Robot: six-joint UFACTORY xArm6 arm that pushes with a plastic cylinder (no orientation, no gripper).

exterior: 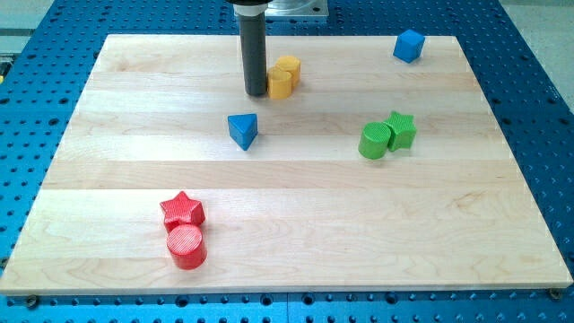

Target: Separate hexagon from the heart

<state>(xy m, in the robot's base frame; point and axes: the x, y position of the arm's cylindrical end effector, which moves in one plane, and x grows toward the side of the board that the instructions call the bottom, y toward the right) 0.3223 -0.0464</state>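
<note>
The yellow hexagon [288, 69] and the yellow heart [280, 84] stand pressed together near the view's top, just to the view's right of my tip [256, 93]. The heart is the nearer of the two and touches the rod or all but touches it; the hexagon sits behind the heart, a little further toward the view's top right. The end effector is only a straight dark rod with nothing to open or close, so it holds nothing and merely rests beside the pair.

Both blocks look small, rigid and light, and should slide easily on the smooth wooden worktop [134, 179], though they may also spin if struck off-centre. There is no taking hold; the best contact, I judge, is a flat side face of the hexagon near the seam, pushed away from the heart.

Further off, a blue triangle [243, 130] lies below my tip. A green cylinder [373, 142] and green star [401, 129] sit well to its right, a blue cube [408, 45] at far upper right, and a red star [182, 210] with a red cylinder [186, 247] far below-left.
</note>
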